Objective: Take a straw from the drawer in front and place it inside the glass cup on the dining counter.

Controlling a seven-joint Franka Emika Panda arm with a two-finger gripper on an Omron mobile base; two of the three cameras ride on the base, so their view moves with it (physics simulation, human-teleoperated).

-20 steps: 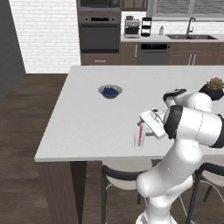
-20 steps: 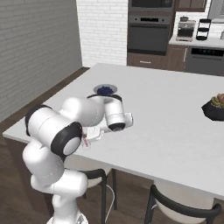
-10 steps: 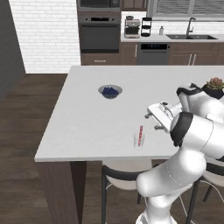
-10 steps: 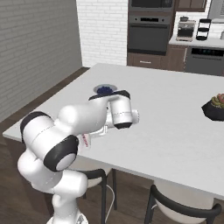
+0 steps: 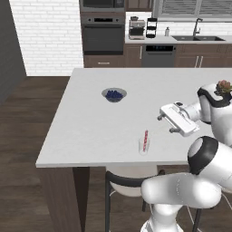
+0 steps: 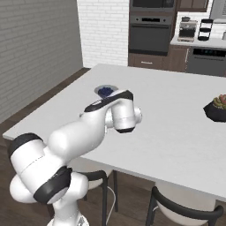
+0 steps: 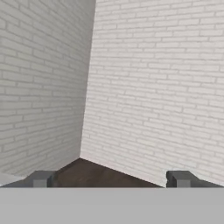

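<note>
The red straw [image 5: 145, 138] stands upright in the glass cup [image 5: 143, 147], near the front edge of the white dining counter [image 5: 90, 131]. My gripper [image 5: 165, 124] hovers above the counter, up and to the right of the cup and apart from it. It is open, with nothing between its fingers. In the hand view the gripper [image 7: 110, 179] points at brick walls, and its fingertips [image 7: 41, 179] stand wide apart. The arm hides the cup in the right base view. The drawer is below the ovens at the back.
A grey bowl of blue berries [image 5: 113, 94] [image 6: 105, 91] sits mid-counter. A dark bowl with a plant [image 5: 223, 86] [image 6: 218, 106] stands at the right. Stools [image 5: 131, 181] [image 6: 185, 207] are tucked under the front edge. Ovens and a sink counter line the back wall.
The gripper has drawn back up and to the right from the cup and turned level. The straw stays standing in the cup.
</note>
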